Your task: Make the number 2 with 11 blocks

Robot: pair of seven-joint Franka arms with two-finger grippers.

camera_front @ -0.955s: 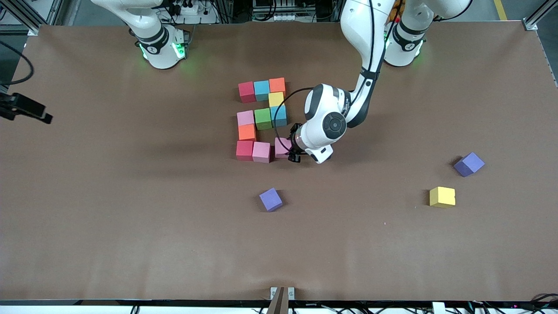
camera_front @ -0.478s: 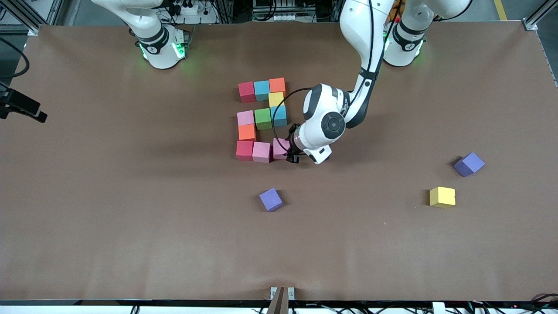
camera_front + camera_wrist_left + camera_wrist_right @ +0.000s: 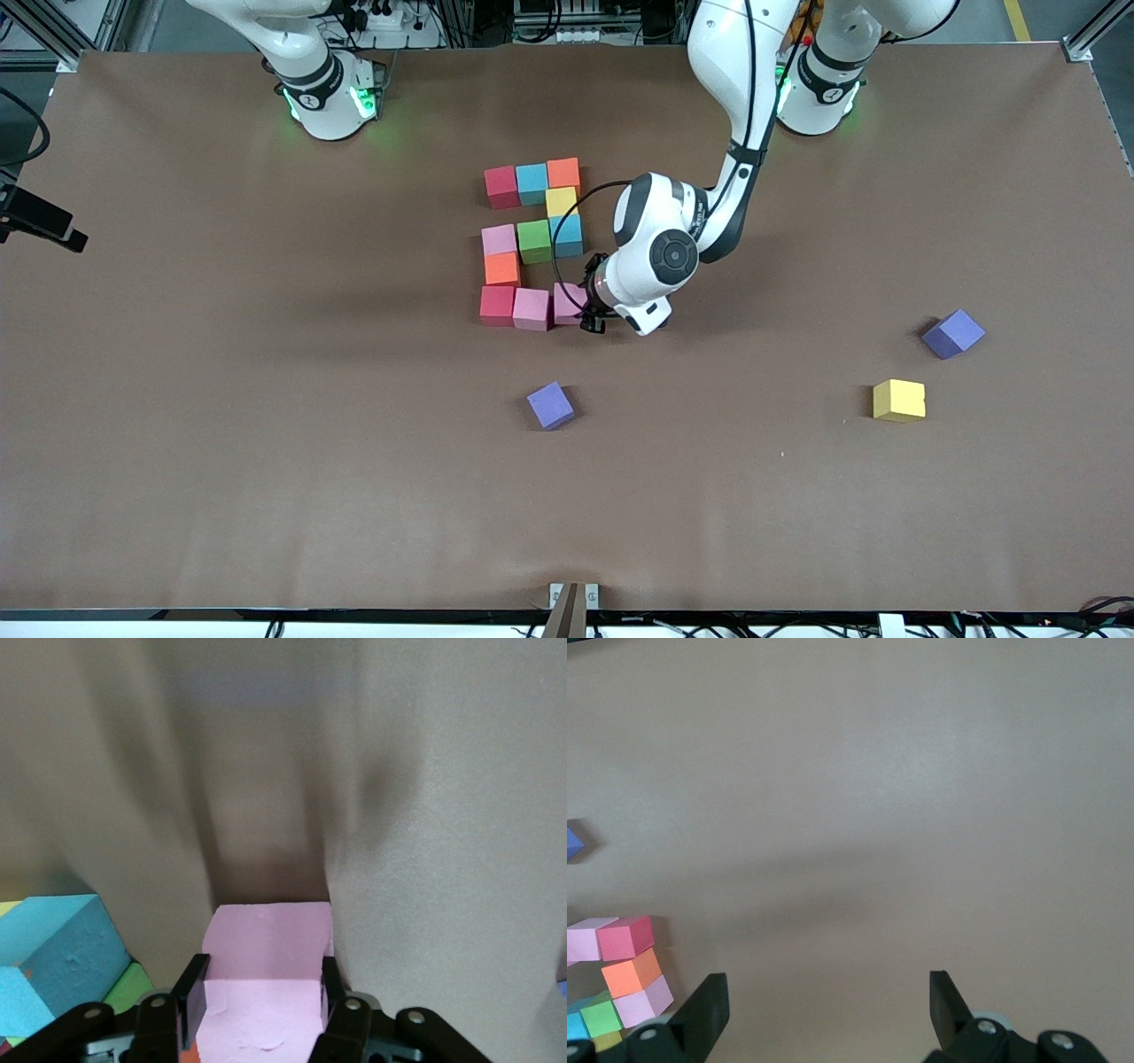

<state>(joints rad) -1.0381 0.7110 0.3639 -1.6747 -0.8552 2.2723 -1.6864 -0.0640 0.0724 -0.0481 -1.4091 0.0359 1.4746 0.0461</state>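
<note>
On the brown bench (image 3: 266,443) I count 11 cubes bunched in the figure: 3 pink, 2 red, 2 light blue, 2 orange, 1 green (image 3: 534,240) and 1 yellow (image 3: 561,201). Loose on the bench are 2 purple cubes (image 3: 550,405) and 1 more yellow cube (image 3: 898,400).

The left end effector (image 3: 588,306) is down at the figure's lowest row, its fingers clamped on the end pink block (image 3: 567,303), which sits just beside the next pink block (image 3: 531,309), with a red one (image 3: 497,305) after that. The front view hides the fingers under the wrist; the left wrist view shows them plainly, 1 black finger (image 3: 191,992) on each side of the pink block (image 3: 266,983), and a light blue cube (image 3: 58,957) close by.

The right end effector (image 3: 824,1010) waits at the right arm's end of the bench, fingers spread wide with nothing between them. Only its tip shows at the edge of the front view. Its own camera shows bare bench under it and part of the figure well apart from it, including 1 orange cube (image 3: 631,973).
</note>
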